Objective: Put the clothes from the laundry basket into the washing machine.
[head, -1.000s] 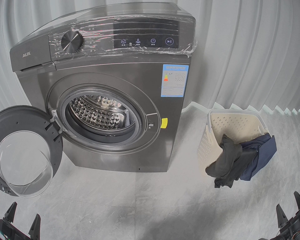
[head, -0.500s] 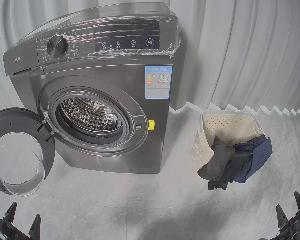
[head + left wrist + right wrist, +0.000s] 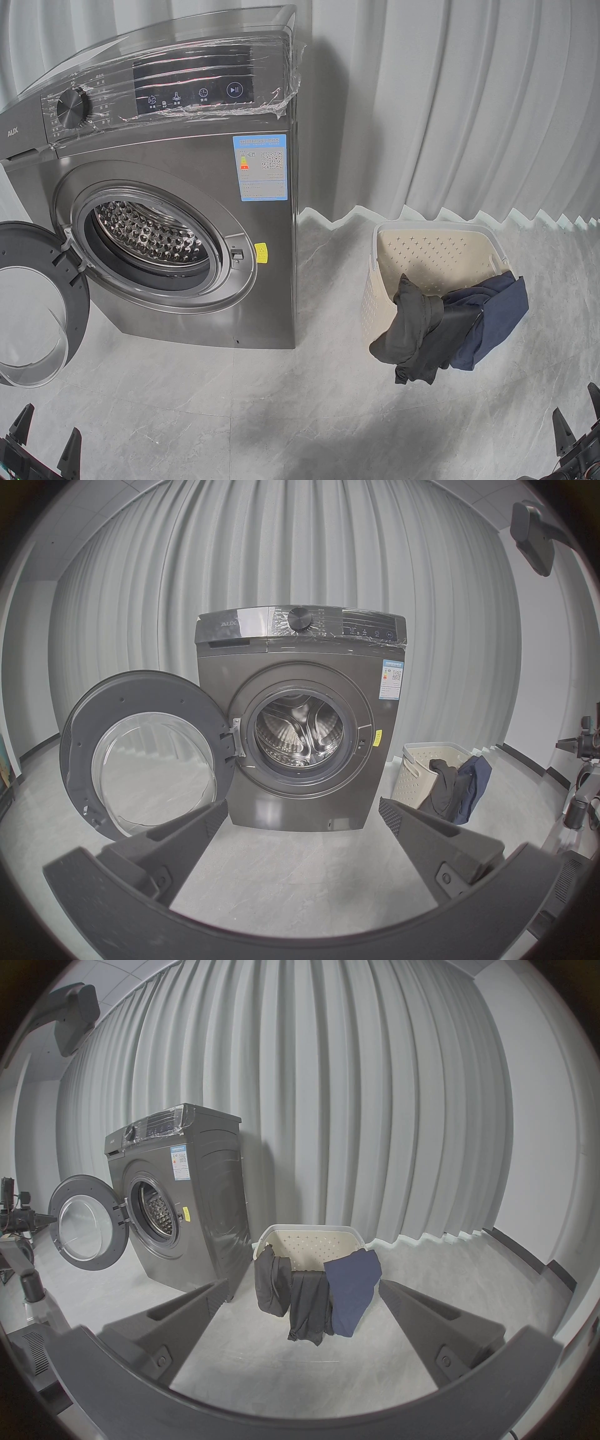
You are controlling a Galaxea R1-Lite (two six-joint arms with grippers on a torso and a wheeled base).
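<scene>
Here we hold left gripper (image 3: 49, 431) and right gripper (image 3: 575, 409) spread empty, clothes (image 3: 437, 325) draped over the laundry basket (image 3: 437, 226) beside the washing machine (image 3: 187, 156).

Soft, even light fills the room around me. Glare streaks the plastic wrap (image 3: 187, 109) on the washing machine (image 3: 187, 150), and the machine's shadow darkens the curtain (image 3: 437, 112) just right of it. Both my wrist views bow the curtain folds outward and go black at the corners.
</scene>
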